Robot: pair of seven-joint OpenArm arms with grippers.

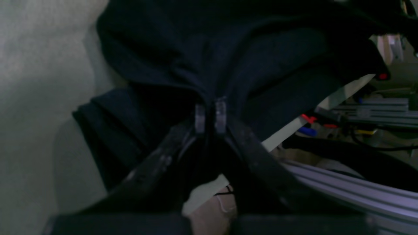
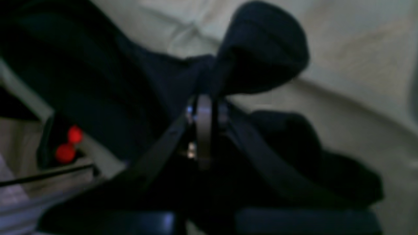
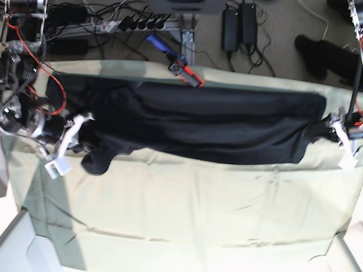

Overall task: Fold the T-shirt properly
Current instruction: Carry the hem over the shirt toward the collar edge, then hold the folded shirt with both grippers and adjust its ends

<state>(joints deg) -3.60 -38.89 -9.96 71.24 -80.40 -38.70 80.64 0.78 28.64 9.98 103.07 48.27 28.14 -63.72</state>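
Stretching between hands, T-shirt (image 3: 193,127); left hand (image 1: 210,112) and right hand (image 2: 205,109) apparently each clamp an end.

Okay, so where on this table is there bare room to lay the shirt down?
Free: the broad strip of green table cloth between the T-shirt and the near edge. Crowded: the far half, where the shirt stretches between the right gripper and left gripper.

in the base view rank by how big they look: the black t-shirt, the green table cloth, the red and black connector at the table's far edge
Largest to smallest in the base view:
1. table cloth, covering most of the frame
2. T-shirt, a long band stretched across it
3. connector, by far the smallest
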